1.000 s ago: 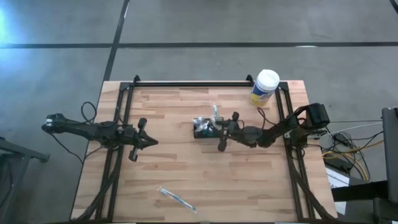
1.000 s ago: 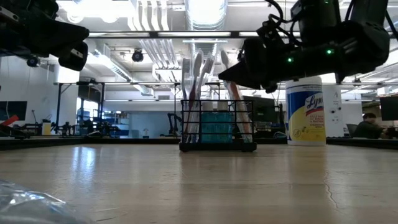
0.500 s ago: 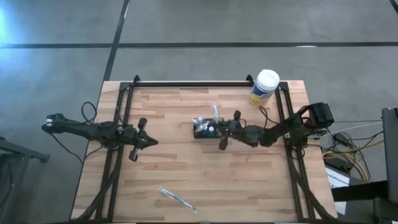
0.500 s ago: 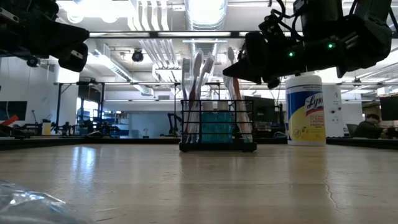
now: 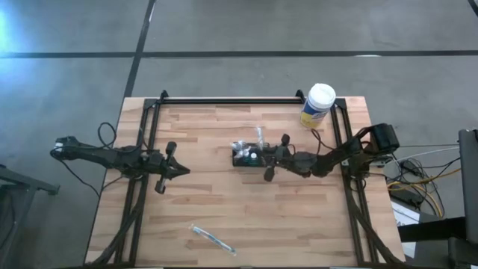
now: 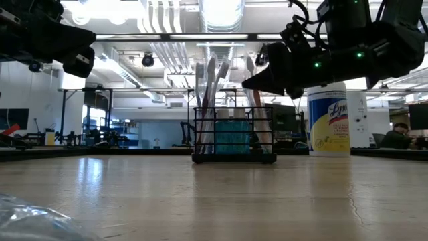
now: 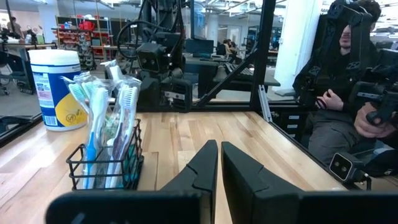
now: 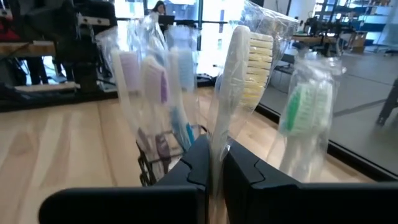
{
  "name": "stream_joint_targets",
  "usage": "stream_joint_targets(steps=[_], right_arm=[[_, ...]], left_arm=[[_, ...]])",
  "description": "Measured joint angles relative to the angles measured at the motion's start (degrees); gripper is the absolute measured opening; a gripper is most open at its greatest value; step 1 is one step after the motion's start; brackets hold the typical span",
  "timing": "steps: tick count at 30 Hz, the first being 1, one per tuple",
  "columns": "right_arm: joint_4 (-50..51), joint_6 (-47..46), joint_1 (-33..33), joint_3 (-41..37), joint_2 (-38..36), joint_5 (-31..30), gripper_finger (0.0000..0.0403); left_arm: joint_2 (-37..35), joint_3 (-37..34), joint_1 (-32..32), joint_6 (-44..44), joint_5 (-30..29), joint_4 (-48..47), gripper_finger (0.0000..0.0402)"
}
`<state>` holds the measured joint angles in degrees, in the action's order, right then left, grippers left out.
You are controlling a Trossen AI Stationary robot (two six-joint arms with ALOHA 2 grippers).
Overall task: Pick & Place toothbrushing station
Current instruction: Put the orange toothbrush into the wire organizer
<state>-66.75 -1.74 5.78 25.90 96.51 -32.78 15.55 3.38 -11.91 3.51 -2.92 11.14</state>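
A white-lidded wipes canister (image 5: 317,104) stands at the table's (image 5: 224,217) far edge; a wrapped toothbrush (image 5: 211,238) lies near.

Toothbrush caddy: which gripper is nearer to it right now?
Right. The right gripper sits at the caddy's edge, shut on a wrapped toothbrush; the left gripper waits well away.

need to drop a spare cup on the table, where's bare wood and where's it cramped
Free: the wood between the left gripper and the wire caddy, and the near right corner past the wrapped toothbrush. Crowded: around the caddy, where the right gripper pinches a toothbrush, and by the wipes canister.
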Motion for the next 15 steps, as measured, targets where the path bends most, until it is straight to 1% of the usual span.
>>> stream_joint_targets(steps=[15], right_arm=[[1.5, 0.6, 0.1, -1.8, 0.4, 1.6, 0.0014]], left_arm=[[0.0, 0.0, 0.0, 0.0, 0.2, 0.0, 0.0026]])
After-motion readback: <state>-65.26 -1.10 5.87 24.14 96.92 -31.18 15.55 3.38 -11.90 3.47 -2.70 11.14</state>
